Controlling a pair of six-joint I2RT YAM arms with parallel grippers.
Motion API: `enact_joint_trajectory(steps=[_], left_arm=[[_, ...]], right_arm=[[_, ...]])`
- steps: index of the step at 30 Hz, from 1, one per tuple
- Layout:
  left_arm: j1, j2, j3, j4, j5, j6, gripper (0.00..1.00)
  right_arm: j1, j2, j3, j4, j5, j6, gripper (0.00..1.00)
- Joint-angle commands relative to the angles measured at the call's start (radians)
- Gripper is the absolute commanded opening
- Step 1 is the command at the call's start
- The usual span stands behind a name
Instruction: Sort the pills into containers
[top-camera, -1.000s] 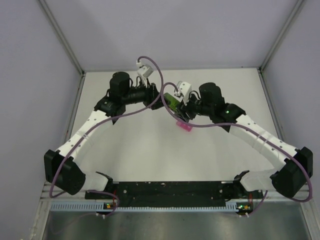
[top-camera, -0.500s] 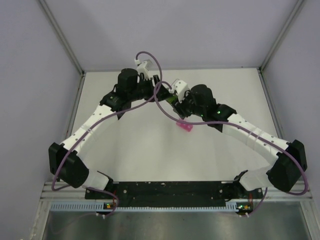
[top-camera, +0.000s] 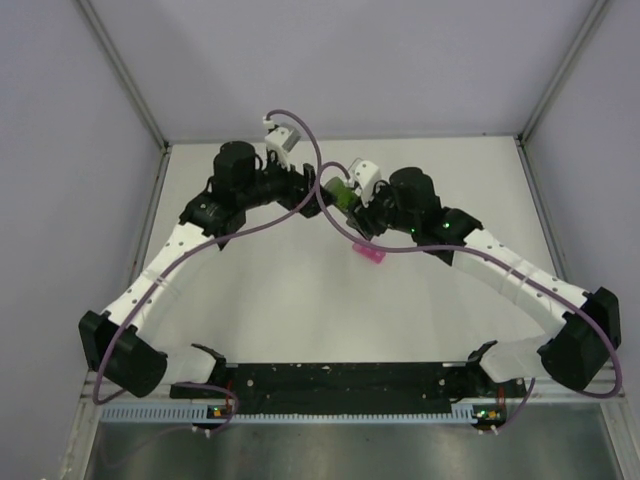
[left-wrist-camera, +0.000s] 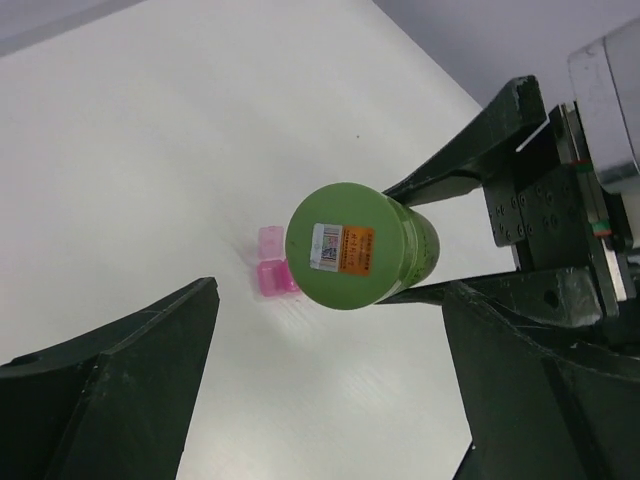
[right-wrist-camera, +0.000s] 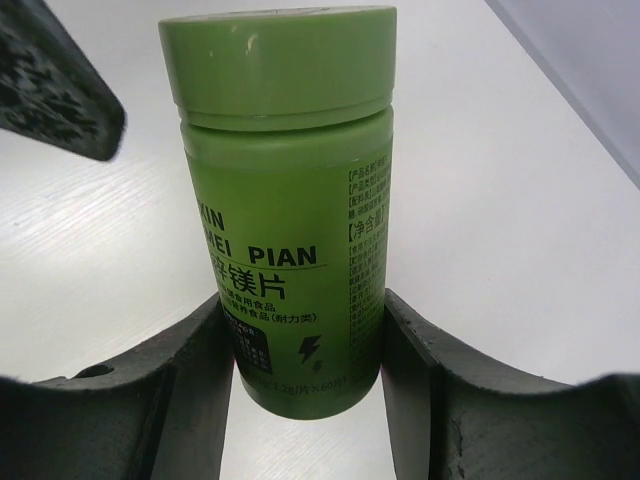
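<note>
White tabletop (top-camera: 300, 310) fills the overhead view, with both arms meeting over its far middle. A small bright-pink translucent plastic pill box (top-camera: 370, 253) lies just near-right of them.

From the left wrist, the left gripper (left-wrist-camera: 328, 300) has its fingers spread wide, facing the lid end of a green cylindrical plastic bottle (left-wrist-camera: 348, 245) that partly hides the pill box.

From the right wrist, the right gripper (right-wrist-camera: 303, 320) is clamped on the bottle's lower body.

Bright, even light from overhead – the white table (top-camera: 300, 300) is nearly washed out in the top view, with a soft sheen in the wrist views and only faint, soft-edged shadows. The green bottle (right-wrist-camera: 285, 200) is crisp, its larger print readable – the dark fingers (right-wrist-camera: 190, 390) nearest the lens go slightly soft, showing little detail
</note>
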Motion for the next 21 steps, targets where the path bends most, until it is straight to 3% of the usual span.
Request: enact_joint_trajectory(steps=[1, 5, 10, 17, 21], left_arm=[[0.038, -0.081, -0.035, 0.021, 0.169, 0.249, 0.99], [0.067, -0.091, -0.003, -0.113, 0.422, 0.597, 0.99], [0.07, -0.058, 0.066, -0.368, 0.585, 0.886, 0.99], [0.068, -0.055, 0.017, -0.309, 0.641, 0.868, 0.99], [0.068, -0.057, -0.02, -0.248, 0.65, 0.808, 0.93]], right_arm=[[-0.015, -0.058, 0.016, 0.001, -0.147, -0.03, 0.0], [-0.015, -0.063, 0.024, -0.054, -0.29, -0.08, 0.0], [-0.018, -0.051, 0.055, -0.142, -0.468, -0.13, 0.0], [-0.024, -0.037, 0.076, -0.183, -0.549, -0.137, 0.0], [-0.026, -0.031, 0.081, -0.182, -0.546, -0.137, 0.0]])
